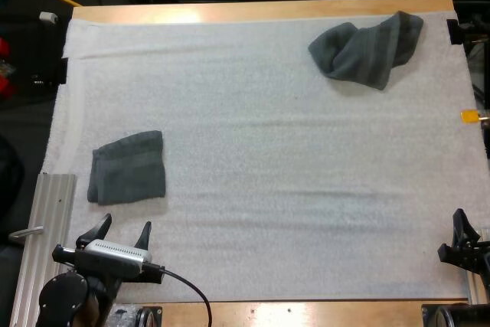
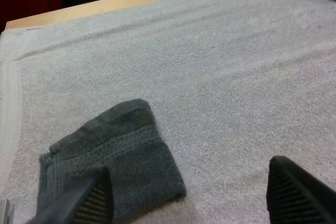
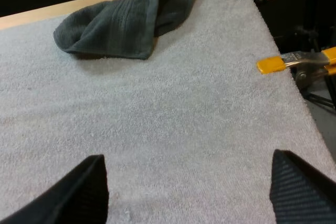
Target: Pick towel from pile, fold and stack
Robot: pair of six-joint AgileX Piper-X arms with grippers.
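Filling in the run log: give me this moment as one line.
left gripper open, beside folded dark grey-green towel | right gripper open over white mat | crumpled dark grey-green towel at mat's far right corner, not gripped

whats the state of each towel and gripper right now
folded towel, folded flat on the white mat
crumpled towel, bunched loosely, not folded
left gripper, open, empty, near the folded towel
right gripper, open, empty, over bare mat
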